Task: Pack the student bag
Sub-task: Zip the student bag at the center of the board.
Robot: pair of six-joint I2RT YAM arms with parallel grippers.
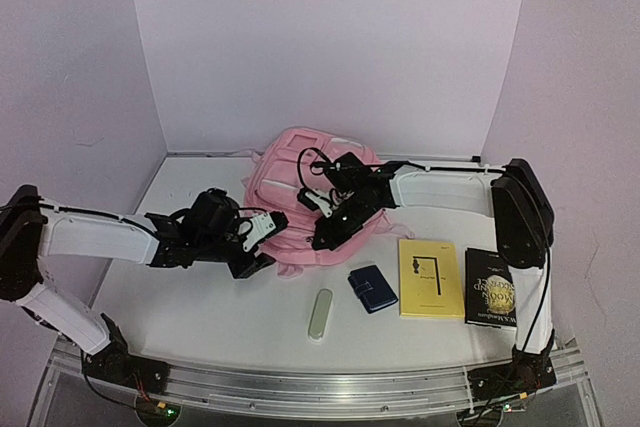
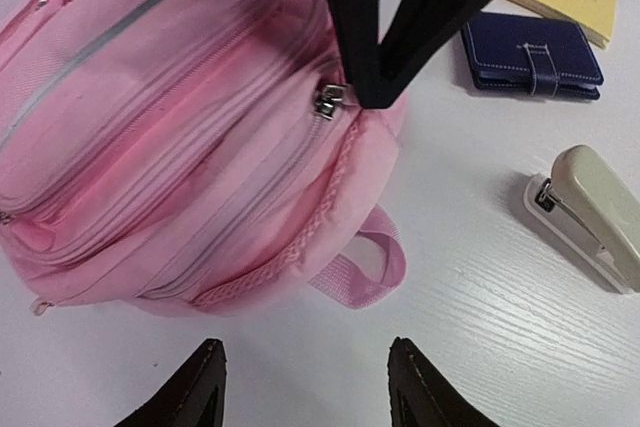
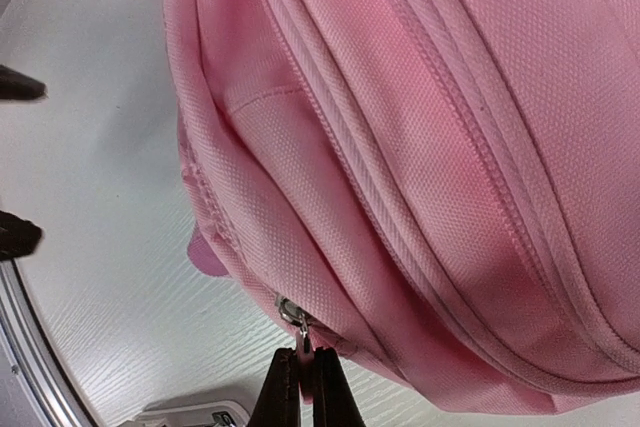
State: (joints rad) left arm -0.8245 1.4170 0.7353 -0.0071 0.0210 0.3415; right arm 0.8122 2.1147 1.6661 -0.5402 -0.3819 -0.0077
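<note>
Judging from how things lie, we are at the unzipping step: the pink backpack [image 1: 290, 162] lies flat around the middle of the desk [image 1: 200, 297], toward its back edge, and its zips look closed. Our right gripper [image 3: 303, 357] has its jaws pressed together on the small metal zip pull [image 3: 294, 315] at the end of the backpack nearest the front edge. Our left gripper [image 2: 306, 347] hangs just off that same end with its jaws apart and nothing between them, the carry loop [image 2: 365, 267] lying on the desk ahead of it. The main risk is the soft backpack sliding along with the pull instead of the zip running, since nothing pins the fabric down. That could drag it toward the things waiting near the front edge, right of the middle: a navy wallet [image 1: 372, 288], a cream stapler [image 1: 320, 314], a yellow book [image 1: 431, 277] and a black book [image 1: 490, 287]. The pull is also thin and held only at the fingertips, so a tug at a poor angle could let it slip out. The two grippers sit close together here, and a hasty reach by the left one for the loop could knock the right one.
</note>
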